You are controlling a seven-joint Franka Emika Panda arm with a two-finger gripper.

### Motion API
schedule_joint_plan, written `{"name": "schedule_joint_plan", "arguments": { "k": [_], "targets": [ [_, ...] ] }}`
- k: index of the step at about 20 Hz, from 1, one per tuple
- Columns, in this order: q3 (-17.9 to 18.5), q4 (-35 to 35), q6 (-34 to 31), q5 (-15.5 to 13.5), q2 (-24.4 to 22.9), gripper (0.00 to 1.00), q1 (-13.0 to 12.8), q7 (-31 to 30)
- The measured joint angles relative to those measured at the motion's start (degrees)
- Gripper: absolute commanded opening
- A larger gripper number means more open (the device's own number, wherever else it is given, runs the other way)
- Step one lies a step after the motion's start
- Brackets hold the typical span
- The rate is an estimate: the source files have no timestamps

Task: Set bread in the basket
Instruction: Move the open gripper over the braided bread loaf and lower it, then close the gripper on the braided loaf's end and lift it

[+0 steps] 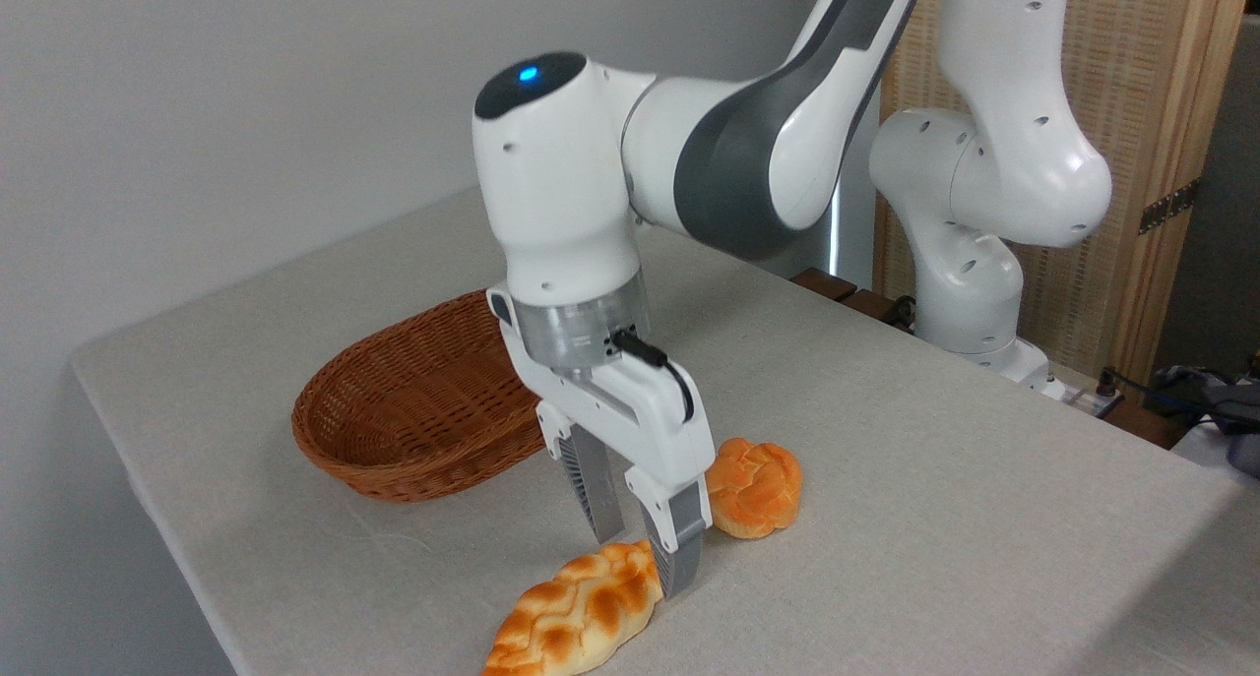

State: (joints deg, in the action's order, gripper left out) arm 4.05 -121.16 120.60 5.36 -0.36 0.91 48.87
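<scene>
The hand (640, 563) hangs with fingers spread astride the upper end of the bread (581, 612), which lies near the bench (935, 519) front edge, its lower tip cut off by the frame; whether the fingers touch it is unclear. The basket (413, 410) sits behind to the left, partly hidden by the arm; a round bun (756, 487) lies just right of the hand, with open cloth beyond.

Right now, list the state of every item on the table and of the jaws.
Braided loaf: lying flat on the table, not lifted.
Basket: upright, nothing visible inside.
Round bun: resting on the table.
Gripper: jaws open, straddling the loaf's far end.
</scene>
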Motion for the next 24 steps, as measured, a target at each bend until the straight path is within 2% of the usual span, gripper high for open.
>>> {"name": "schedule_joint_plan", "arguments": {
  "k": [8, 14, 24],
  "targets": [
    [0.0, -0.61, 0.31, 0.17, 0.55, 1.0, 0.0, 0.08],
    [0.0, -0.82, 7.83, 1.39, 2.84, 1.0, 0.0, 0.14],
    [-0.01, -0.83, 13.92, 1.55, 3.88, 1.0, -0.05, 0.3]
  ]
}}
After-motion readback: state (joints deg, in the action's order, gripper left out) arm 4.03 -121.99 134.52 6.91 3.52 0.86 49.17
